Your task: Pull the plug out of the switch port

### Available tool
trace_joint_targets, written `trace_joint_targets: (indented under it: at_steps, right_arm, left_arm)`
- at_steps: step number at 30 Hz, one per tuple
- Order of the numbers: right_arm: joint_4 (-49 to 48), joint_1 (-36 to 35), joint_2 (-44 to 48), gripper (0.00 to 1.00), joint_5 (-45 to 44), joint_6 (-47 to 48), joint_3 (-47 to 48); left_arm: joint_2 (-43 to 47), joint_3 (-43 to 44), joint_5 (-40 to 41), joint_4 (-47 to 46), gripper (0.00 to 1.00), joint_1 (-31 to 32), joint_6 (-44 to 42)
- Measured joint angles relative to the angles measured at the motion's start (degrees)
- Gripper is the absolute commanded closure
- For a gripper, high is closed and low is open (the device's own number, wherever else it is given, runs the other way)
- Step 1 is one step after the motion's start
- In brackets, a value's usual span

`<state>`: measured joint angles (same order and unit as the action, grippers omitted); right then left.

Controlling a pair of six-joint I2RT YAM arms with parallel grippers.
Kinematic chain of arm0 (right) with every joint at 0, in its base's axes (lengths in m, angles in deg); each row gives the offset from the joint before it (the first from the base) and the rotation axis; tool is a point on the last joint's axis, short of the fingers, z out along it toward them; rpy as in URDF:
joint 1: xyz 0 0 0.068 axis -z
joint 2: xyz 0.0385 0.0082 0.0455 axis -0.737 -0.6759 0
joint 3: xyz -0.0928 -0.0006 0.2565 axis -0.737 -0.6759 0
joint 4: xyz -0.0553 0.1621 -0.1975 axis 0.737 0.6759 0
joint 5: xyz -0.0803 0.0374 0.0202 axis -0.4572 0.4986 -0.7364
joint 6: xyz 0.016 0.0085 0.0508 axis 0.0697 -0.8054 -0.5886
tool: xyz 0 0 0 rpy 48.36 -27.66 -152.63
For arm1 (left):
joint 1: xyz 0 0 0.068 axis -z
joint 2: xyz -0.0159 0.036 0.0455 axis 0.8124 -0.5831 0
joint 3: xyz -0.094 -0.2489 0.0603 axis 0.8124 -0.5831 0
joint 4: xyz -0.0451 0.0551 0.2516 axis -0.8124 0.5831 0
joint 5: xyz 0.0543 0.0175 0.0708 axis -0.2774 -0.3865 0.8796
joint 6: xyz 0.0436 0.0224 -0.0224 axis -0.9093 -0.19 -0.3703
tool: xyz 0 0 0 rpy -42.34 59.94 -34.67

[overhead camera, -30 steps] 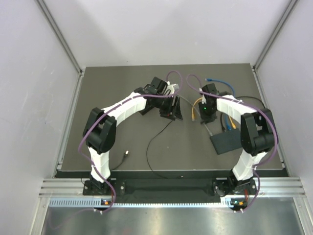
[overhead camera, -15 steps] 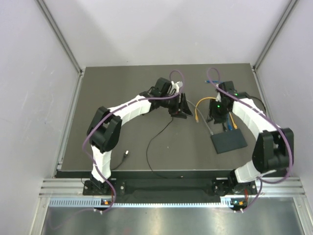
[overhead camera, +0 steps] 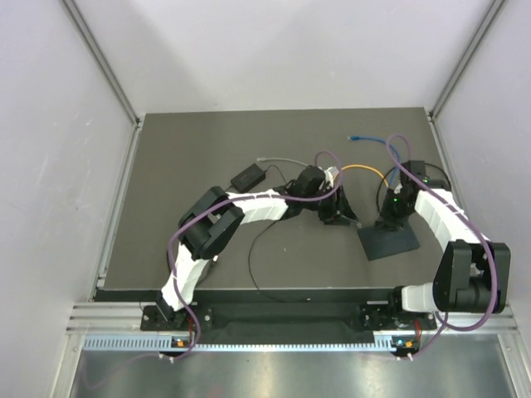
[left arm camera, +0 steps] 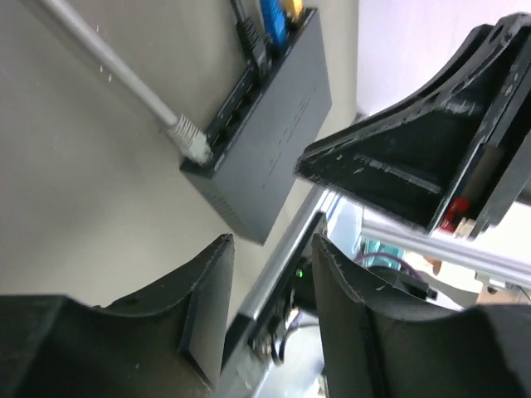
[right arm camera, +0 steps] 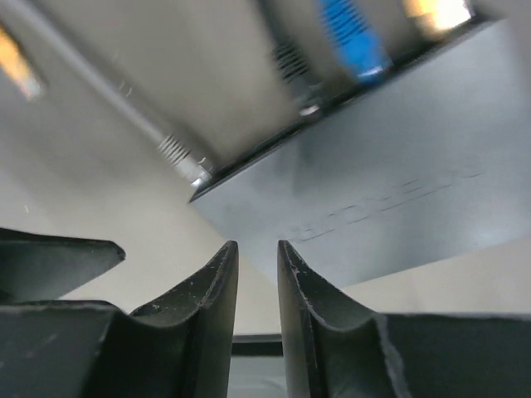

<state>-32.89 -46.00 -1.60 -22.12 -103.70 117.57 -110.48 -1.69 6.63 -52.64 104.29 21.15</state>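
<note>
The plug (left arm camera: 191,143), pale grey on a grey cable (left arm camera: 99,58), has its tip at the switch port (left arm camera: 209,148), the end socket in the box's row, left of centre in the left wrist view. How deep it sits I cannot tell. At the bottom of that view the left pincer (left arm camera: 270,307) stands moderately open, with nothing between its fingers and clear of the plug. The right pincer (right arm camera: 255,282) is narrowed to a thin slit and also grips nothing. It hangs over the flat black box (right arm camera: 373,199); whether it touches the lid is unclear. Farther along the row sit a black plug (left arm camera: 247,37), a blue one (left arm camera: 272,21) and a yellow one (left arm camera: 292,8), the last cut off by the top edge. From above, both arms crowd the box's port side on the bench (overhead camera: 207,141). Beyond them, left of centre, lies a small black block (overhead camera: 247,177).
</note>
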Motion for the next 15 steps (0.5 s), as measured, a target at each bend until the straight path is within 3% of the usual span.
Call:
trace_joint_targets:
  at_steps: [6, 15]
  right_arm:
    - [-0.74, 6.86, 1.22, 0.73, 0.46, 0.20, -0.74]
    - [-2.54, 7.32, 1.14, 0.74, 3.13, 1.20, -4.02]
  left_arm:
    - [-2.10, -3.54, 4.46, -9.42, 0.59, 0.37, 4.09]
    - [-7.50, -3.04, 6.16, -15.32, 0.60, 0.39, 6.05]
